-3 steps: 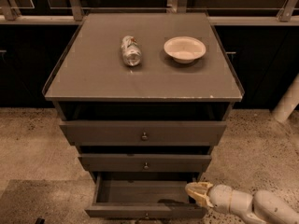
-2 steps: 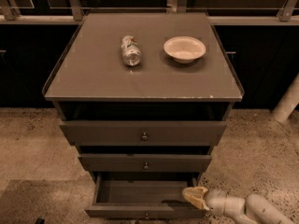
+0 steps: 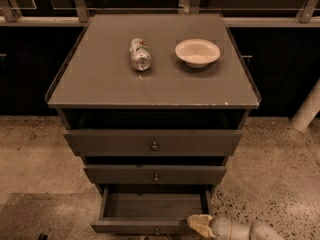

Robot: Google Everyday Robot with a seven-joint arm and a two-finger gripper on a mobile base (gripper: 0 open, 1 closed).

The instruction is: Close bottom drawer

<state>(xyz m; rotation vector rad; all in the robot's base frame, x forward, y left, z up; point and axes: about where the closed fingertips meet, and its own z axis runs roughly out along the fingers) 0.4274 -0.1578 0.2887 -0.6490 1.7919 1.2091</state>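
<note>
The bottom drawer (image 3: 150, 226) is the lowest of three stacked dark grey drawers and stands pulled out, its inside showing. Its small knob sits at the frame's bottom edge. My gripper (image 3: 198, 224) comes in from the lower right on a pale arm and sits at the right end of the drawer's front panel, touching or nearly touching it. The middle drawer (image 3: 155, 175) and top drawer (image 3: 154, 142) are pushed further in.
On the cabinet top (image 3: 100, 84) lie a crushed can (image 3: 139, 54) and a white bowl (image 3: 197, 52). A speckled floor (image 3: 35, 159) surrounds the cabinet. A white post (image 3: 307, 109) stands at the right. Pale grey railings run behind.
My arm has slid lower and left, bringing the gripper from above the drawer's right side down onto the right end of its front panel. The drawer looks unmoved.
</note>
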